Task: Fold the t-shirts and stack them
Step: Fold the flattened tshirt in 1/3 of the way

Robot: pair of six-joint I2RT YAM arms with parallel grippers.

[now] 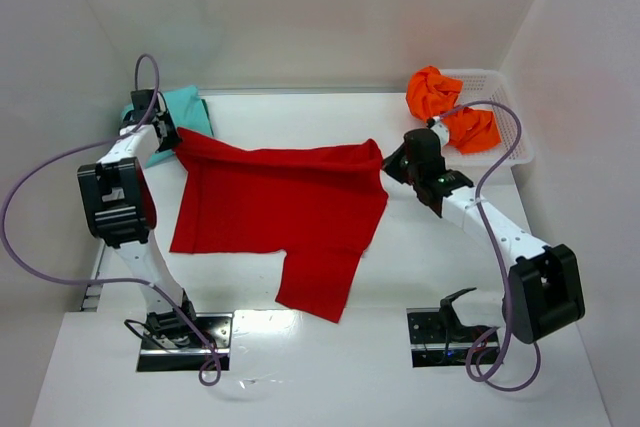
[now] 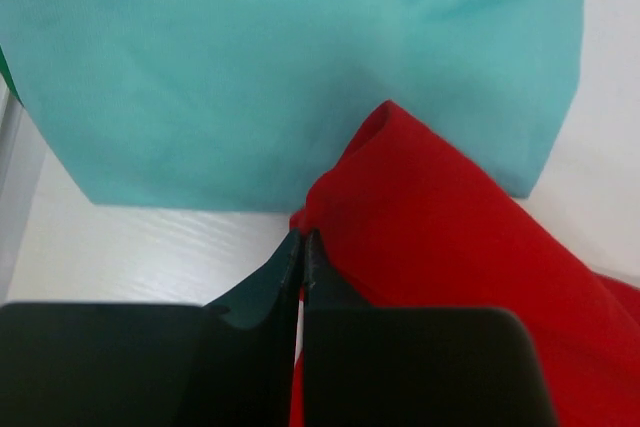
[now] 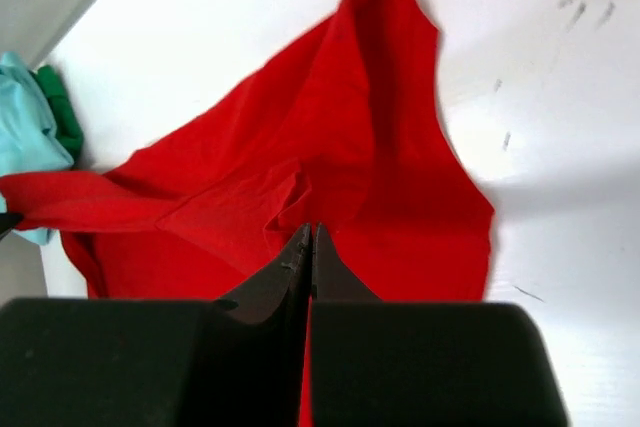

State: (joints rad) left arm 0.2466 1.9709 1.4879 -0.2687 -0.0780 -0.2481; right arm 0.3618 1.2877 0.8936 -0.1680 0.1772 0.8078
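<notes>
Between teal shirt and basket, left pincer and right pincer clench red shirt.

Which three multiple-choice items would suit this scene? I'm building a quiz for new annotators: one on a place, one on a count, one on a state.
1. Where is the orange t-shirt?
A. in the white basket at the far right
B. beside the left arm's base
C. draped over the right arm

2. How many t-shirts show in the top view?
A. one
B. two
C. four

3. What state are the left gripper and right gripper in?
A. both open above the cloth
B. both shut on the red t-shirt
C. only the left shut

Key:
1 A, the orange cloth is bunched in the basket's left end.
2 C, red, orange, and a teal and a dark green t-shirt behind the left arm.
3 B, each wrist view shows fingers pressed together with red cloth at the tips.
</notes>
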